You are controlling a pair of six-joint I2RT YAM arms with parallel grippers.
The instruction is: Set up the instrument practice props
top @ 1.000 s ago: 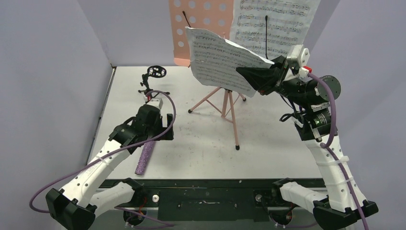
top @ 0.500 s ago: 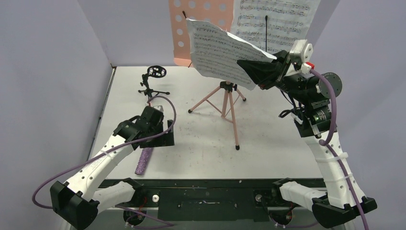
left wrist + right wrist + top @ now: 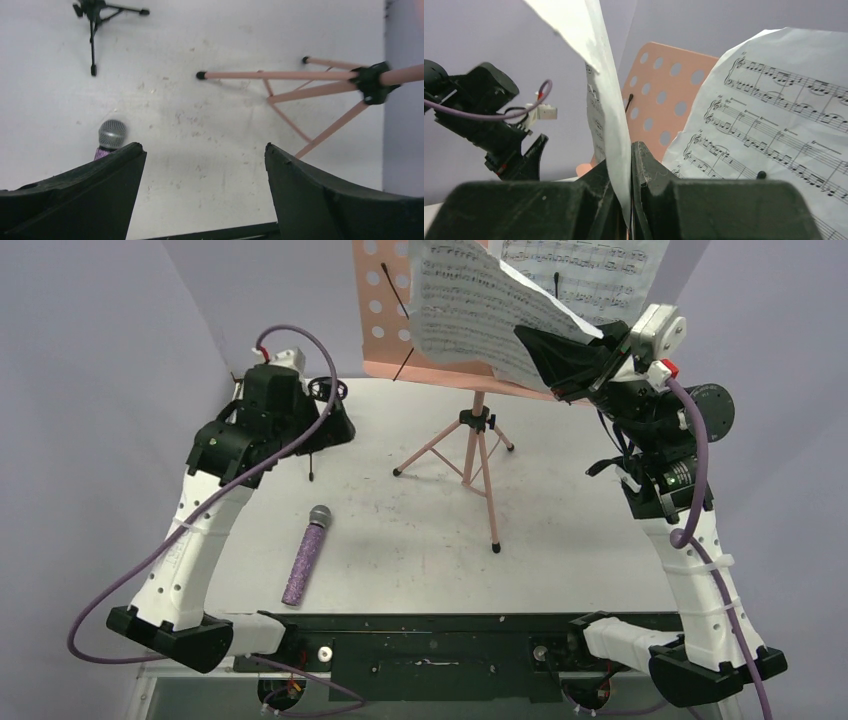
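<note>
The microphone (image 3: 305, 554) lies flat on the table (image 3: 570, 540), near the front left. Farther back, the left gripper (image 3: 202, 150) is wide open and holds nothing, up near the little mic stand (image 3: 89, 8). The right gripper (image 3: 631, 150) pinches a sheet (image 3: 470, 310) tight, in front of the pink stand (image 3: 385, 310). Another sheet (image 3: 590, 280) rests on that stand.

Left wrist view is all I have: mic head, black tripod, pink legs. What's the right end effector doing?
Observer: The right end effector is shut on a sheet-music page, held up in front of the pink music stand.
Operator: Any page on the stand already?
Observer: Yes, a second page sits on its right half.
Operator: Which way does the mic lie?
Observer: The microphone lies flat on the table, head toward the far side, purple handle toward the arm bases.
</note>
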